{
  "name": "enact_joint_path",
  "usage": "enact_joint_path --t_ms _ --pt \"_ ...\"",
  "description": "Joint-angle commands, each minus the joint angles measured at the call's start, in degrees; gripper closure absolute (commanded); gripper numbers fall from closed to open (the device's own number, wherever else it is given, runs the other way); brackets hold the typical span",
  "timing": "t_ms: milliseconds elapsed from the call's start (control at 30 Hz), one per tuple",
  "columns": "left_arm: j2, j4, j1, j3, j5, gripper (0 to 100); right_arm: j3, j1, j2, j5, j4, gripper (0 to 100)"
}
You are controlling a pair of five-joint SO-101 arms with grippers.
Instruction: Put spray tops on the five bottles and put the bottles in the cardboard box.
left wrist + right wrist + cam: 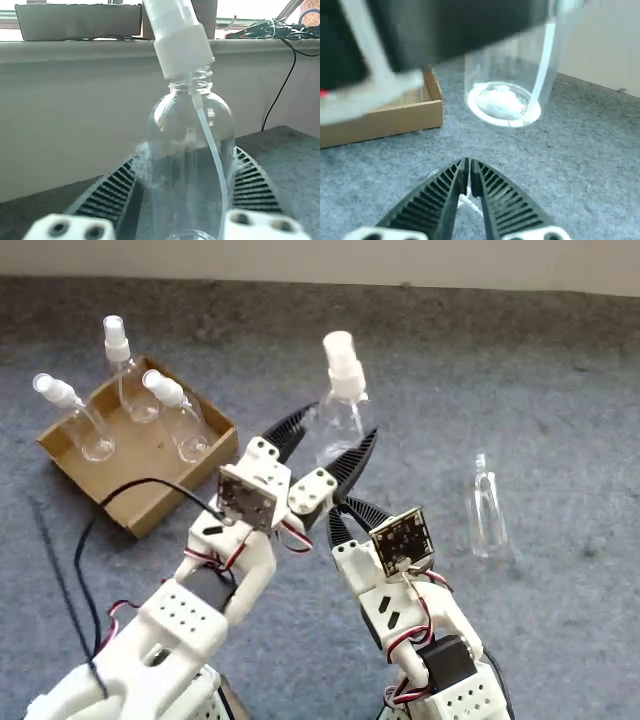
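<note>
Right claw (pixel 469 165): pressed together | left claw (pixel 342 424): pinching bottle (pixel 190 145) | bottle upright, spray top (pixel 177 40) tilted

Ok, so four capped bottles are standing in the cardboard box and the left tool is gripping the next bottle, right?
Not four: the high view shows three capped bottles standing in the cardboard box. The rest holds: the left tool is gripping the next bottle.

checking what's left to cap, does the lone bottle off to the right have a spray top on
No, the lone bottle lies on its side with a bare open neck in the high view.
</note>
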Motion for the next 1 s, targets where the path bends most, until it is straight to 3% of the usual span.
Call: enact_joint_path --t_ms 0,267,400,600,967 --pt "10.68 -11.6 1.27 -3.3 0.53 87 -1.01 -0.57 -0.66 0.18 -1.71 99.4" --pt "20.26 -18.02 3.03 -1.98 0.62 87 -1.01 -0.31 -0.66 0.18 -1.71 99.4" --pt "18.86 -18.11 7.08 0.4 0.35 87 -0.57 0.31 -0.66 0.26 -4.97 99.4" --pt "16.66 -18.02 6.99 2.86 0.62 87 1.1 5.41 -0.66 0.26 -10.51 99.4" --pt "7.34 -17.76 8.22 7.25 0.62 87 7.34 6.02 -0.66 0.53 -16.13 99.4"
